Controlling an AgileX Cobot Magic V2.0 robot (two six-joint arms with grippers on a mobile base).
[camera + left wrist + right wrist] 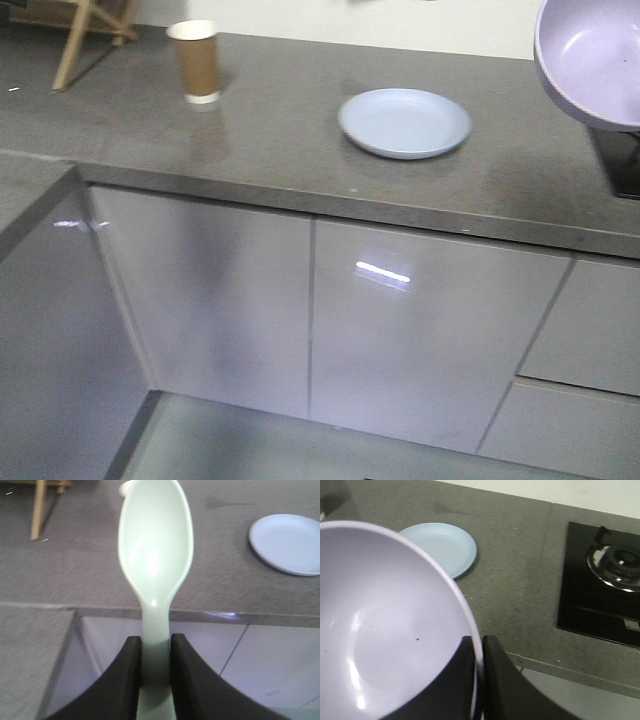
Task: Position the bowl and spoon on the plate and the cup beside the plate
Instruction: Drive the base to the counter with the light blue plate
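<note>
The pale blue plate [405, 122] lies on the grey counter, also visible as the plate [289, 543] and the plate [445, 547]. A brown paper cup [196, 62] stands upright at the back left. My left gripper [155, 645] is shut on the handle of the mint-green spoon [155, 545], held in the air in front of the counter edge. The lavender bowl [385, 625] hangs tilted above the counter's right side, its rim pinched in my shut right gripper [479, 652]. In the front view the bowl [592, 55] shows at the top right.
A black gas hob [602, 585] with a burner sits on the counter to the right of the plate. Wooden legs [85, 35] stand at the back left. Glossy grey cabinet doors [420, 330] run below the counter edge.
</note>
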